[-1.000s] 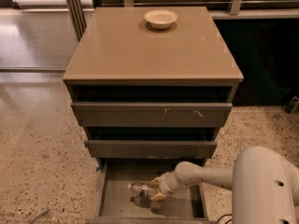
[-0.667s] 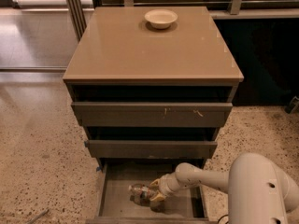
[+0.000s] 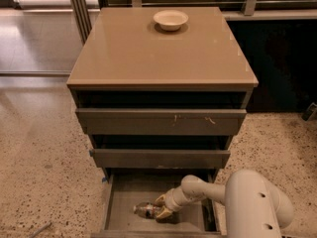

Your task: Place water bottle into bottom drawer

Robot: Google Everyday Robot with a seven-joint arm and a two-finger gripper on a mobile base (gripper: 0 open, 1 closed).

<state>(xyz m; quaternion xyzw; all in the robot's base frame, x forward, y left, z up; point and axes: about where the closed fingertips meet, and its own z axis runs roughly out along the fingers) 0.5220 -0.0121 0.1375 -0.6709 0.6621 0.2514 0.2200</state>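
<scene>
- The gripper [image 3: 162, 208] is down inside the open bottom drawer [image 3: 128, 188], near its front and a little right of the middle. Its two fingers are closed narrowly on the right end of the water bottle [image 3: 144, 210], one on each side.
- The water bottle is low in the drawer, at or just above the floor. Whether it rests on the floor cannot be told.
- Risk: if the gripper lets go while the bottle is off the floor, the round body may roll toward the front or back wall. That probably does no harm, since the walls would stop it.
- Risk: the arm [image 3: 198, 188] passes just under the middle drawer front [image 3: 161, 158]. Lifting straight up would likely knock it against that front.
- Risk: if the fingers open too little, they may drag the bottle out as the arm withdraws.
- The bottle lies on its side with its long axis running left to right, roughly parallel to the drawer front. Its free end points left, and which end carries the cap cannot be told.
</scene>
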